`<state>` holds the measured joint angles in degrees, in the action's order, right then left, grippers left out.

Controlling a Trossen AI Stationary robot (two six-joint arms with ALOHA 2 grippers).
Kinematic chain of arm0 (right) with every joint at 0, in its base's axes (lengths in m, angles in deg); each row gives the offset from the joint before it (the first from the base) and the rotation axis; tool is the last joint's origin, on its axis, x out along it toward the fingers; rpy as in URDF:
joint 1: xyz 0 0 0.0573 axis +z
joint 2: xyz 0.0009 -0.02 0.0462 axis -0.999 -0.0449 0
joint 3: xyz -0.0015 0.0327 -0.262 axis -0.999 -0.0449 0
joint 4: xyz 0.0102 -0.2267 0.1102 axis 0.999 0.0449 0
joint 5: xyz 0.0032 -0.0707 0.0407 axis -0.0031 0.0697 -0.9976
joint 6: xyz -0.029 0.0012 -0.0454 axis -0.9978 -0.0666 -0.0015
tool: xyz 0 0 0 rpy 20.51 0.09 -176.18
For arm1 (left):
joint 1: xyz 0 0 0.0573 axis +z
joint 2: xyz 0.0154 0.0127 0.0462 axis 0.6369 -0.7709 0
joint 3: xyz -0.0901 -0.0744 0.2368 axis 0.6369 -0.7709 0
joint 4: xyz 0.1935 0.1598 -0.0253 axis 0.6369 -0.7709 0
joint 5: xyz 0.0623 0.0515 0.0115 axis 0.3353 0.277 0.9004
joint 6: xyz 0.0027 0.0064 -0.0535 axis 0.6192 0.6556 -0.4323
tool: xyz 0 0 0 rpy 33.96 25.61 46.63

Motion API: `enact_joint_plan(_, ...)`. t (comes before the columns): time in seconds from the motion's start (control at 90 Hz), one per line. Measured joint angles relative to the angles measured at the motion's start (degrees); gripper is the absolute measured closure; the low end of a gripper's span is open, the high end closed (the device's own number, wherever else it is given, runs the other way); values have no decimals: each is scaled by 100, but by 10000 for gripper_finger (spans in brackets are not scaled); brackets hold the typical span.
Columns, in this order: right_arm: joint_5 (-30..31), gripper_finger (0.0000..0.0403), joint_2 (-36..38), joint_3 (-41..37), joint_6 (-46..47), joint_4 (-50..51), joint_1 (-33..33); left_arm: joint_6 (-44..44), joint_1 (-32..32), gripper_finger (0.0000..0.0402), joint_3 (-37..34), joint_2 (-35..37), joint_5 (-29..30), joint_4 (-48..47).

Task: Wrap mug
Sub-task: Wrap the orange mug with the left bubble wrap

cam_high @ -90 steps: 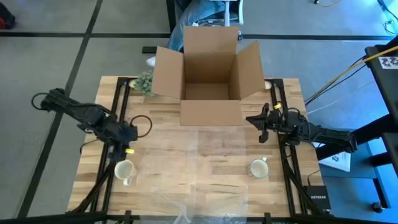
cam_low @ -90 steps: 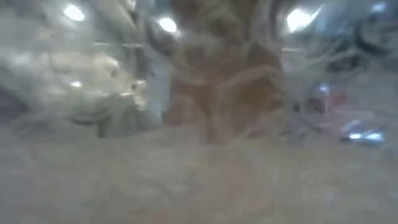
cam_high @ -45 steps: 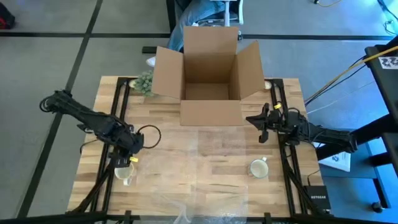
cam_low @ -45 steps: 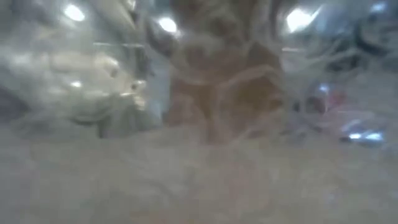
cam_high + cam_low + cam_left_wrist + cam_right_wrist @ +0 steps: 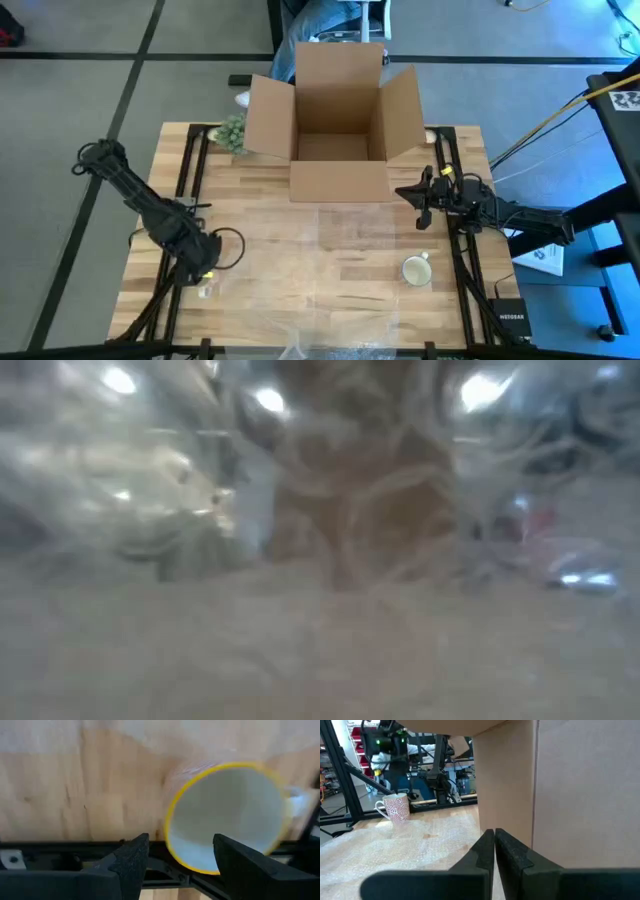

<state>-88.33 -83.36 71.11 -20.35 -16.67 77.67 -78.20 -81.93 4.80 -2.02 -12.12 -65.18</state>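
Two mugs stand on the table (image 5: 300, 250). The left gripper (image 5: 180, 852) hangs directly above the left mug (image 5: 225, 815), its fingers spread wide on either side of the near rim. This mug stands upright, mouth facing up, at the front-left of the table. One second ago the gripper was farther back. The right gripper (image 5: 418, 195) waits beside the cardboard box (image 5: 335, 120), fingers pressed together.

Crinkled clear plastic wrap (image 5: 200, 510) filling the low view, a brown shape (image 5: 360, 500) showing blurred behind it, bright light spots (image 5: 268, 400) glinting above, all else lying indistinct
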Motion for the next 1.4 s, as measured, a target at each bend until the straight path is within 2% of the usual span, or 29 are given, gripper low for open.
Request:
enact_joint_plan(0.189,0,403,0,2,0,0,0,-500,-129,196,-405,2,417,337)
enact_joint_plan(0.344,0,403,0,2,0,2,0,-607,-114,207,-799,2,283,951)
enact_joint_plan(0.433,0,403,0,0,2,1,0,-659,-112,247,-861,0,171,883)
enact_joint_plan(0.589,0,403,0,1,0,2,0,-695,-108,371,-854,2,-81,849)
enact_joint_plan(0.644,0,403,0,1,1,2,0,-721,-88,388,-755,-1,-132,718)
enact_joint_plan(0.778,0,403,0,2,0,2,0,-711,196,395,32,-2,-94,106)
enact_joint_plan(0.867,0,403,-2,0,2,1,0,-705,495,396,744,-2,271,-359)
enact_joint_plan(1.011,0,403,0,2,1,0,0,-356,1175,397,1599,-60,993,32)
enact_joint_plan(1.122,0,403,0,1,0,2,0,320,1803,398,1692,-390,1100,745)
enact_joint_plan(1.222,0,403,-1,1,1,2,0,1124,2250,398,1697,-1032,754,1301)
enact_joint_plan(1.3,0,403,0,2,0,2,0,1669,2485,399,1695,-1589,510,1187)
enact_joint_plan(1.4,0,403,-1,1,2,1,0,2103,2604,399,1684,-2138,484,1098)
